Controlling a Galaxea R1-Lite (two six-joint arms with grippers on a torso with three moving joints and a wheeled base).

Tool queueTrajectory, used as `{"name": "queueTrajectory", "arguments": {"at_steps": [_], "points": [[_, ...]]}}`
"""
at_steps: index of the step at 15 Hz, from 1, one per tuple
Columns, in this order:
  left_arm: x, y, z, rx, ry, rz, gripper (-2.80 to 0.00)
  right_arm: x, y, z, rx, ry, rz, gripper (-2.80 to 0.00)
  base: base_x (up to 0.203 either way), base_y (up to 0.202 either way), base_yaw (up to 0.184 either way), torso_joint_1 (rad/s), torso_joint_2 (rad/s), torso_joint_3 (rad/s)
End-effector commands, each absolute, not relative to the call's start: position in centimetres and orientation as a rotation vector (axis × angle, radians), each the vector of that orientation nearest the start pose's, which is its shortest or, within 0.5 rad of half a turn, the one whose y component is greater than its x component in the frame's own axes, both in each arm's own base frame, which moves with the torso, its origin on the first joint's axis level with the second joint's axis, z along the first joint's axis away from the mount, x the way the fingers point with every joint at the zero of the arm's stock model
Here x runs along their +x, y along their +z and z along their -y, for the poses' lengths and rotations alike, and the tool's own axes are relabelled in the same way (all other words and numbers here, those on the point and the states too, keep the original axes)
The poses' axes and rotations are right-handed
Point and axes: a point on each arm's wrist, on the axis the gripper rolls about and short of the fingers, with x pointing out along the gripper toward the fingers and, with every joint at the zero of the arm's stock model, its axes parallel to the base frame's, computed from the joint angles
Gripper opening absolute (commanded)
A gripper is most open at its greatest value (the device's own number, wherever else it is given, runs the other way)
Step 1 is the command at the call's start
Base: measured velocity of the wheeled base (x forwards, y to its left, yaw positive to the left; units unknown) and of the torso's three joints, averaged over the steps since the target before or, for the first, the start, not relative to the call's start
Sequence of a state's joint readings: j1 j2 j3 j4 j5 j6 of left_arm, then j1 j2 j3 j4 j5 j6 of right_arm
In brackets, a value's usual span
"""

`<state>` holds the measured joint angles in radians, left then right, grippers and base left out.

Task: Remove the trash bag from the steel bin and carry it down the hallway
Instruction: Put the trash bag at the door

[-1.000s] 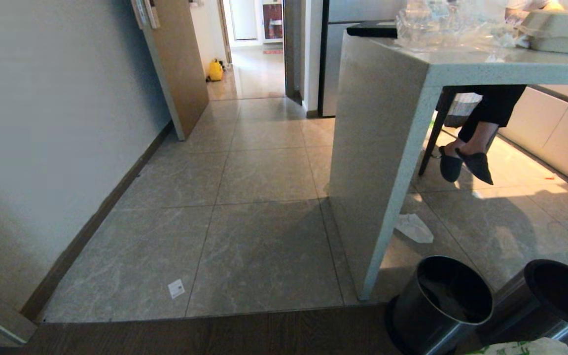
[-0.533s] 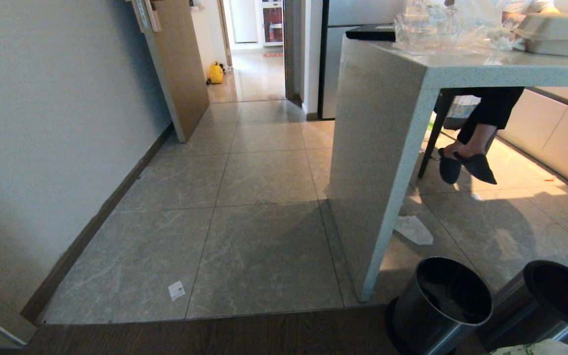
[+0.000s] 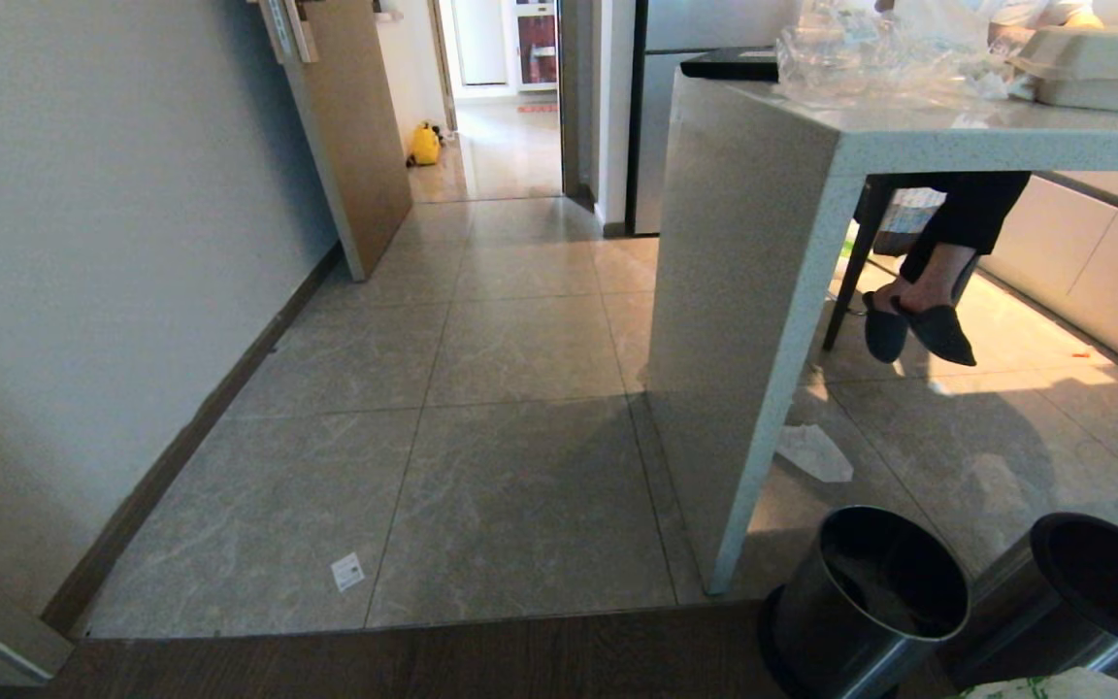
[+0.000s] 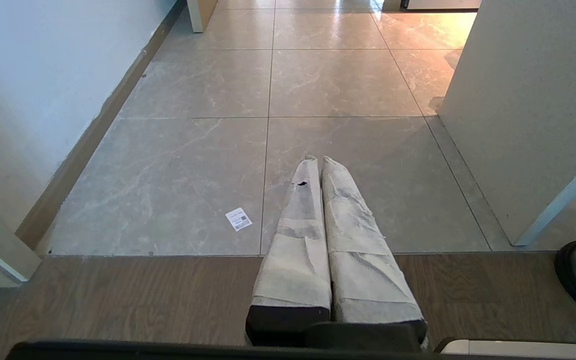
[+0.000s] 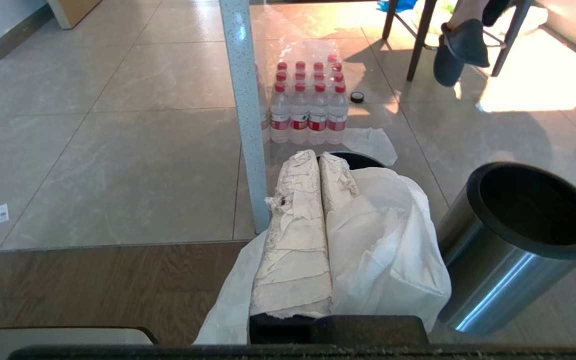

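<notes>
Closest to me, the right gripper (image 5: 318,157) has its fingers pressed together with the trash bag (image 5: 393,240) bunched round them. I judge it pinched there, hanging clear of the steel bin (image 5: 498,280) just beside it and of the other bin (image 5: 355,159) behind. The left gripper (image 4: 318,161) is closed too, on nothing, over the wooden floor edge.

Over the last second the whole head picture has slid down a touch. That is my camera lifting, not the things moving. The bag's corner stays at the frame's bottom edge, and only the seated person's feet (image 3: 908,325) have shifted a little.

So the removal looks done and the carry not yet begun. Ahead, the tiles run past the table's leg panel (image 3: 743,340) to the hallway (image 3: 510,146), where a yellow bag (image 3: 424,143) sits by the wall.
</notes>
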<state>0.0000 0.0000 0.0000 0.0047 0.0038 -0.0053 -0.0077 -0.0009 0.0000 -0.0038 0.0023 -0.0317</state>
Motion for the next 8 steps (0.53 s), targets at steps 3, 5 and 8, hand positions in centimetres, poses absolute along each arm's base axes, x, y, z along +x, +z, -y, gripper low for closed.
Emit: {"name": "queueTrajectory", "arguments": {"at_steps": [3, 5, 8], "points": [[-2.28, 7.50, -0.01, -0.006, 0.005, -0.005, -2.80, -2.27, 7.61, -0.02, -0.029, -0.006, 0.005, -2.80, 0.000, 0.000, 0.000, 0.000, 0.00, 0.000], [-2.28, 7.50, -0.01, -0.006, 0.005, -0.005, -2.80, -2.28, 7.60, -0.02, -0.029, -0.006, 0.005, -2.80, 0.002, -0.003, 0.050, 0.001, 0.00, 0.003], [-2.28, 7.50, -0.01, -0.006, 0.005, -0.005, -2.80, -2.28, 7.60, -0.02, -0.029, -0.006, 0.005, -2.80, 0.002, -0.007, 0.179, 0.001, 0.00, -0.001]]}}
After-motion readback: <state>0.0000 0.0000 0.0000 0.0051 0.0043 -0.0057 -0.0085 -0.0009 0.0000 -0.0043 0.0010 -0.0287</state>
